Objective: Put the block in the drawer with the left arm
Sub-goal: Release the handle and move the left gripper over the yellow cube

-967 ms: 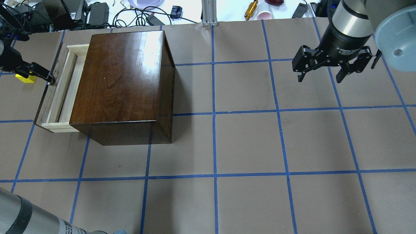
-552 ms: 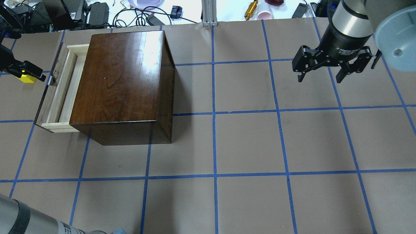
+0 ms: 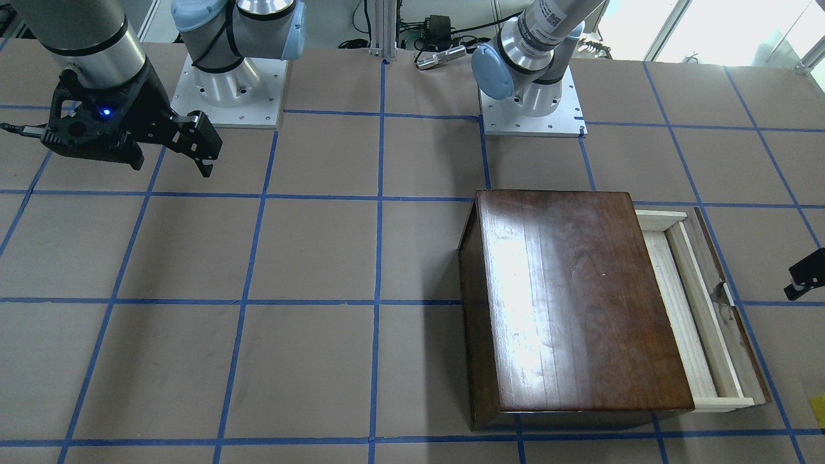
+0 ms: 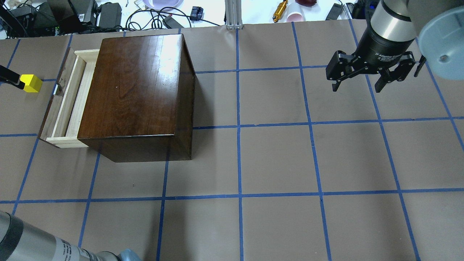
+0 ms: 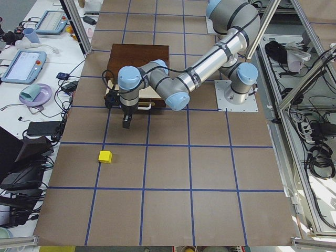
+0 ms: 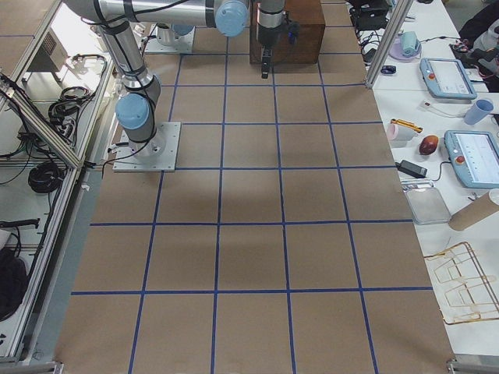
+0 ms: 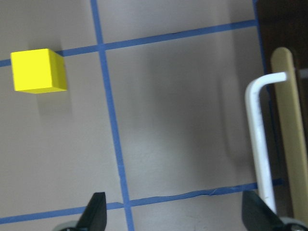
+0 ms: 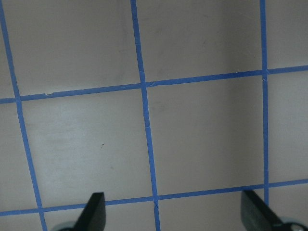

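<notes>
The yellow block (image 4: 31, 83) lies on the table left of the drawer; it also shows in the left wrist view (image 7: 38, 70) and the exterior left view (image 5: 105, 156). The drawer (image 4: 67, 105) is pulled out of the dark-brown wooden box (image 4: 137, 94), its pale tray empty. My left gripper (image 7: 178, 216) is open and empty, between the block and the drawer's metal pull (image 7: 260, 144), above the table. In the overhead view only one of its fingers (image 4: 9, 78) shows, beside the block. My right gripper (image 4: 357, 85) is open and empty, far right.
Cables, adapters and small items lie along the table's far edge (image 4: 145, 14). The brown table with its blue tape grid (image 4: 275, 163) spreads to the right of the box. The robot bases (image 3: 528, 109) stand behind the box in the front-facing view.
My left gripper has drawn back from the drawer front to the left, toward the block, which now shows whole. The drawer stays open. The right arm has not moved.
</notes>
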`<state>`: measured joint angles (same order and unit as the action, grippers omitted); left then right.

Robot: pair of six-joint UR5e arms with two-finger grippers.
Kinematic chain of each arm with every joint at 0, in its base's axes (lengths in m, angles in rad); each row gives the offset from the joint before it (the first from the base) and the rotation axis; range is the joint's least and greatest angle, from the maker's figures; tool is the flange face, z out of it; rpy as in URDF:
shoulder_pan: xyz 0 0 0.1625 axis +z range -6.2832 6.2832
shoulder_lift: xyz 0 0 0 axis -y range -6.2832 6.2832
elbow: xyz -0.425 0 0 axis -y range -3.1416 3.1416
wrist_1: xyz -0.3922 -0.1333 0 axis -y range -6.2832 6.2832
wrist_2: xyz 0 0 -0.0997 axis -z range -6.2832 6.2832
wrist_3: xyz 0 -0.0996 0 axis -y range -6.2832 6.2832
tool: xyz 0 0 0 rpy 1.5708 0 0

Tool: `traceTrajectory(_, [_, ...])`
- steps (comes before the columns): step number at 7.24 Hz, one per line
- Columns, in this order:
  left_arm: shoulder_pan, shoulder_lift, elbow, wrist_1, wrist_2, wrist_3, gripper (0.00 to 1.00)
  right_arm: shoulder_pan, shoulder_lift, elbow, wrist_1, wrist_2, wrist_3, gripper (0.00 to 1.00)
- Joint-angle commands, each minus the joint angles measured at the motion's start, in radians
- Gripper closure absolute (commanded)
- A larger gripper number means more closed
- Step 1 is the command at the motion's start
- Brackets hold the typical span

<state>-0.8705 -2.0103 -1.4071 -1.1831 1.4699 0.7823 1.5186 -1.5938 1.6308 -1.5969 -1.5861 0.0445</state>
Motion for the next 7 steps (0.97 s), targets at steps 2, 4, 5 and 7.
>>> traceTrajectory(2, [0.027, -0.106, 0.114, 0.01, 0.004, -0.014, 0.0, 0.0, 0.0, 0.0, 0.0, 0.0, 0.0, 0.0])
traceTrajectory(4, [0.036, -0.186, 0.172, 0.054, 0.007, -0.017, 0.0, 0.0, 0.0, 0.0, 0.0, 0.0, 0.0, 0.0])
traceTrajectory(5, [0.036, -0.23, 0.206, 0.095, 0.007, -0.014, 0.0, 0.0, 0.0, 0.0, 0.0, 0.0, 0.0, 0.0])
traceTrajectory(7, [0.036, -0.312, 0.285, 0.128, 0.003, -0.005, 0.0, 0.0, 0.0, 0.0, 0.0, 0.0, 0.0, 0.0])
